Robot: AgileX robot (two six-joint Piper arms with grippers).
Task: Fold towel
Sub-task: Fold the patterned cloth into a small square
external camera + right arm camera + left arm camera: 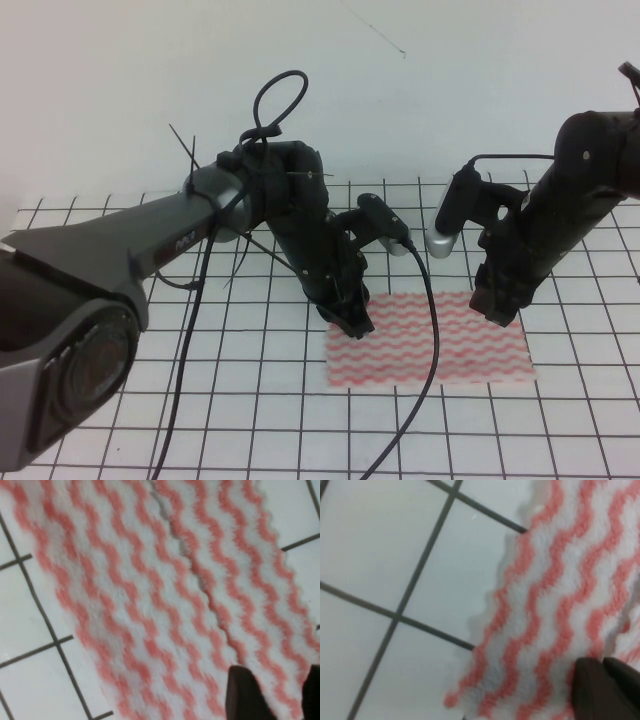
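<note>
A white towel [430,340] with wavy pink stripes lies flat on the gridded table, right of centre. In the right wrist view a fold seam runs along the towel [150,595]. My left gripper [352,322] is down on the towel's far left corner. Its dark fingers [590,690] are shut together, tips touching the towel [555,605]; I cannot see cloth pinched between them. My right gripper [497,308] hovers just over the towel's far right part. It is open, with two fingers [245,695] apart and flat towel showing between them.
The white table [250,420] carries a black grid. A black cable [430,340] from the left arm hangs across the towel toward the near edge. A pale wall stands behind the table.
</note>
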